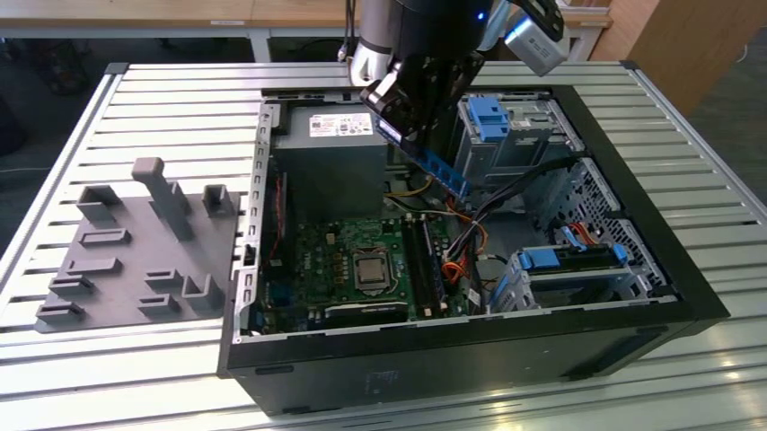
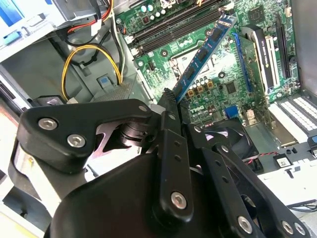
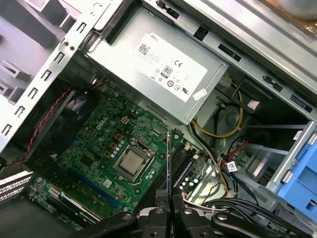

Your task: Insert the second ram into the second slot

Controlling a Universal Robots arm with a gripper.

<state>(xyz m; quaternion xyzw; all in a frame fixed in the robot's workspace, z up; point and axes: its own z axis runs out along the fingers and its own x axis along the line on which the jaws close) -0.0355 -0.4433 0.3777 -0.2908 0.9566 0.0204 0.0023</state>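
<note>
The gripper [image 1: 405, 133] is pinching the second ram [image 1: 441, 171] partway along its length between closed fingers, holding the blue stick tilted in the air over the motherboard [image 1: 348, 260], above the memory slots [image 1: 422, 256] and apart from them. In both wrist views the stick [image 2: 205, 49] [image 3: 169, 163] is jutting out from the fingertips toward the green board. The open computer case [image 1: 480, 359] is lying on a slatted metal table [image 1: 156, 99], a grey holder fixture [image 1: 132, 260] is sitting at the exterior view's left, and wooden furniture [image 1: 683, 36] is standing behind.
</note>
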